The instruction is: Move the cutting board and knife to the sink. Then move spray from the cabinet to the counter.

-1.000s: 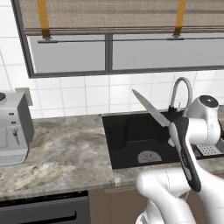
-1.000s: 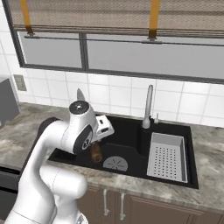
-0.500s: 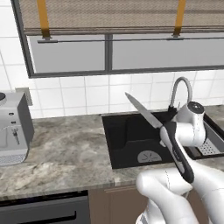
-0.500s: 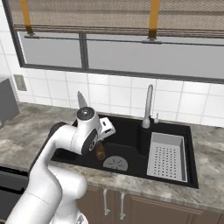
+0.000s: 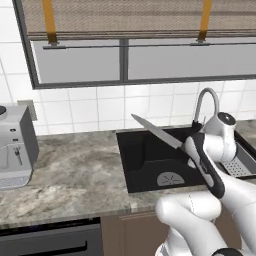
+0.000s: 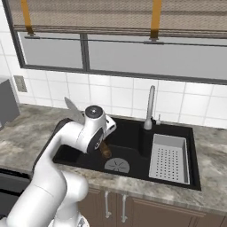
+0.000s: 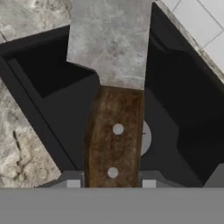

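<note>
Holding the knife (image 7: 113, 131) by its brown riveted handle, your gripper (image 7: 111, 183) has its two fingers (image 7: 72, 180) pinched against the handle's sides, one on each side, as the hand view shows. You see the grey blade run up and away from the handle, over the black sink (image 7: 183, 113) with its round drain just behind the handle.

From the left base view, you find the knife (image 5: 156, 132) held in the air above the sink (image 5: 150, 160), its blade slanting up and to the left, the tip over the basin's far left part. The arm's wrist sits at the basin's right side, near the curved faucet (image 5: 205, 102). The grey tray (image 5: 240, 162) lies at the right end of the basin.

From the right base view, you see the blade tip (image 6: 73, 110) poking out to the left of the wrist, and a bit of brown handle below it, above the drain. The tray (image 6: 169, 157) rests in the sink's right part. The counter (image 5: 70, 175) stretches left of the sink, with a grey appliance (image 5: 15, 147) at its far left
</note>
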Controlling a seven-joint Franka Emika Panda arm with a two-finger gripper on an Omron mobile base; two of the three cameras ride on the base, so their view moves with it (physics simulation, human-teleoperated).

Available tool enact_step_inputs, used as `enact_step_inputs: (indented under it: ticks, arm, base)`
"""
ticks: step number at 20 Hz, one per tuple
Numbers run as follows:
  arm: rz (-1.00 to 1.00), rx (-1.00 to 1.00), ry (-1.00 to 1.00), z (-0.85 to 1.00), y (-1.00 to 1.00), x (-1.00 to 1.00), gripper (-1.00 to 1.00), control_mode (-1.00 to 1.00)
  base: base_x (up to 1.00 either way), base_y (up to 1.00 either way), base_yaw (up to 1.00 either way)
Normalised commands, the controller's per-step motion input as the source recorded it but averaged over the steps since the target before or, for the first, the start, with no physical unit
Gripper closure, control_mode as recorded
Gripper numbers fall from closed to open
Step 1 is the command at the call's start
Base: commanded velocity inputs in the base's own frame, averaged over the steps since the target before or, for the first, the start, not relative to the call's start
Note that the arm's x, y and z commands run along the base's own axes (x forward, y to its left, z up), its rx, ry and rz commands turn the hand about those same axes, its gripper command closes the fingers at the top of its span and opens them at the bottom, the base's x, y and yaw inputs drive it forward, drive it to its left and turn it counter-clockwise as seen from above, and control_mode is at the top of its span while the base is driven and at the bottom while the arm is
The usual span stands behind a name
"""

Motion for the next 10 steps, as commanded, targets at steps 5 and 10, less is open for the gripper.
enact_step_inputs:
  ticks: [5,10]
  arm:
    - [0.23,-0.16,0.01,0.0,-0.06,-0.16,1.0,-1.0]
    - [0.07,-0.12,0.05,-0.07,-0.19,-0.14,1.0,-1.0]
  base:
    - [0.0,0.0,0.0]
    - [0.0,0.0,0.0]
